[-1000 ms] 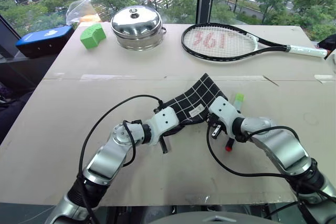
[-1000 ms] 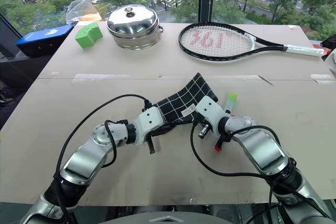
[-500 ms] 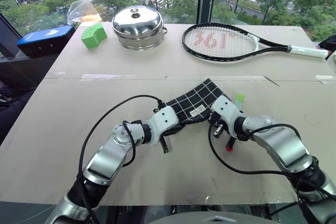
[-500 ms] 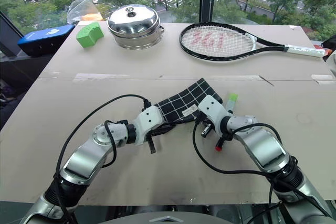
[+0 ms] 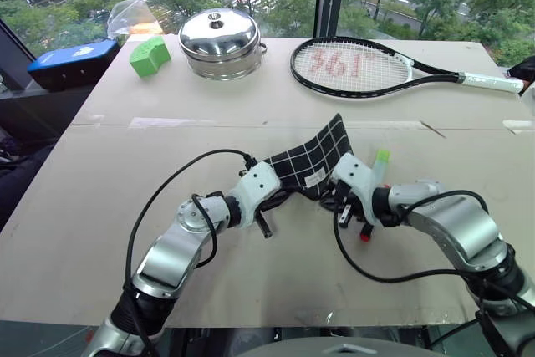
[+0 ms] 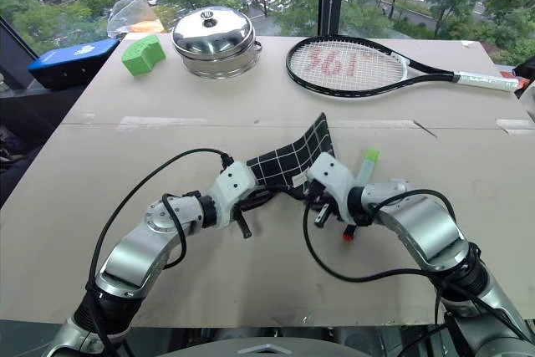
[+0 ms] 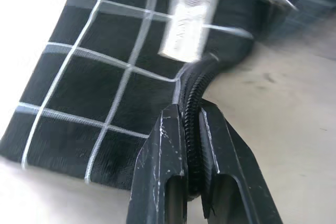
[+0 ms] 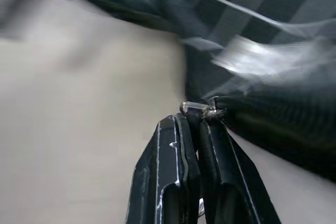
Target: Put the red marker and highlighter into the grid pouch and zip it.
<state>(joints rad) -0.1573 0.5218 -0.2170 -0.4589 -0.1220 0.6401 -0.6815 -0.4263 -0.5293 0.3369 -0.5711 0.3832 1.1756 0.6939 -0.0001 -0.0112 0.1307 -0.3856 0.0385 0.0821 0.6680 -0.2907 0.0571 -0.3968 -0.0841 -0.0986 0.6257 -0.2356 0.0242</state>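
Pinching the zipper edge of the grid pouch (image 5: 311, 160), the left hand (image 7: 191, 150) has its two fingers together on the black zipper tape, just below the small white label (image 7: 190, 20). The right hand (image 8: 195, 129) is likewise clamped, its fingers together on the metal zipper pull (image 8: 202, 109) at the pouch's near corner. Between the two hands the pouch is lifted at its near edge, its far end tilted up off the tabletop (image 5: 150, 206).

The highlighter (image 5: 380, 160) lies just beyond the right hand, its green cap showing past the wrist, and the red end of the red marker (image 5: 364, 236) shows just beneath that same hand (the rest of its barrel is hidden by the arm). Both pens are outside the pouch, so the step in hand looks like opening the zipper, with the loading and closing yet to come.

What could go wrong: the left grip is on a narrow strip of tape, so a hard pull by the right hand may drag the fabric out of it, and the whole pouch would then slide instead of the zipper running. The pull is small and could slip free. The right arm, sweeping back, could also knock the marker beneath it and roll it away.
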